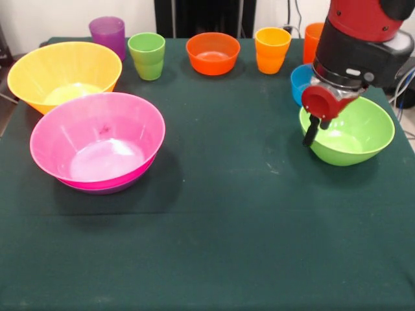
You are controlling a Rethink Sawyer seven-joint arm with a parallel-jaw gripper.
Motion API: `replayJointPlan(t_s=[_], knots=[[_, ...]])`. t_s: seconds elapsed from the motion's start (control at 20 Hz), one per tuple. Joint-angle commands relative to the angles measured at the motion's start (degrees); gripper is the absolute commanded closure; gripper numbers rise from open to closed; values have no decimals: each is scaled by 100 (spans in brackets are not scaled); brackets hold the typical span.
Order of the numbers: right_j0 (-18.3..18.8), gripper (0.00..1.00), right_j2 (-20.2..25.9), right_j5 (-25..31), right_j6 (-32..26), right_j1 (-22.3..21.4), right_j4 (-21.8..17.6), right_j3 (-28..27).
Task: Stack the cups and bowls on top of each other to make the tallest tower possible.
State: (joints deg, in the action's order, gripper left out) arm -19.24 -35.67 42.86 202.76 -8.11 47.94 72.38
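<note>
A large pink bowl (97, 139) sits nested in a purple bowl (97, 188), of which only a rim sliver shows; this low pile stands at the left. A yellow bowl (61, 71) stands behind it. Along the far edge stand a purple cup (108, 34), a light green cup (147, 55), a small orange bowl (213, 53), a yellow-orange cup (272, 48) and an orange cup (313, 40), the last partly hidden by the arm. My gripper (316, 133) hangs at the left rim of the light green bowl (353, 133). A blue bowl (300, 81) is half hidden behind it.
The dark green tablecloth (227, 227) covers the table. The arm's red and black body (363, 39) fills the upper right corner. Cables (399, 91) lie off the table's right edge.
</note>
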Motion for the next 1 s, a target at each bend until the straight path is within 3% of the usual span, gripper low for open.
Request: replayJointPlan(t_s=[0.05, 0.4, 1.0], knots=[[52, 0, 556, -117, 1214, 314, 92, -150], [63, 0, 519, -51, 1215, 291, 118, -197], [-176, 0, 479, 342, 1165, -531, 119, 431]])
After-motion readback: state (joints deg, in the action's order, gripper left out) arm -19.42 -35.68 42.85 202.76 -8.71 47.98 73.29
